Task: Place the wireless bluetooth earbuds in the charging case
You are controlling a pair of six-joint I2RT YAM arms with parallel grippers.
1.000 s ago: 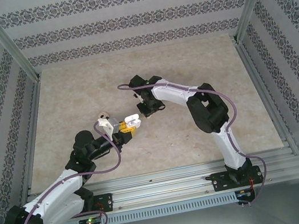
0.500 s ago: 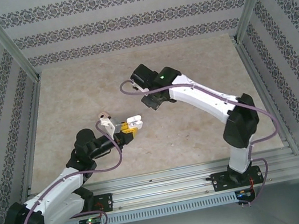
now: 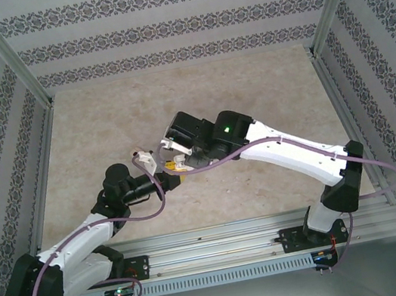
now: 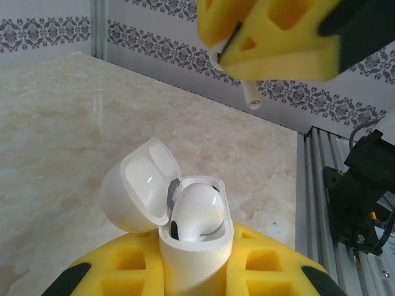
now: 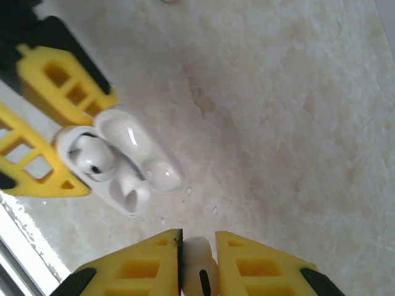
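step: second bud in. left yellow-fingered gripper clamps glossy white open-lidded charging case, bottom centre; one tiny white earbud seated. right gripper pinches other earbud, top. next: stem over empty socket, lower.

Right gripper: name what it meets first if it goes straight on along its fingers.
Probably the bare table, just beside the open case. The right gripper pinches an earbud, and its line seems to pass beside the empty slot, though depth is unclear.
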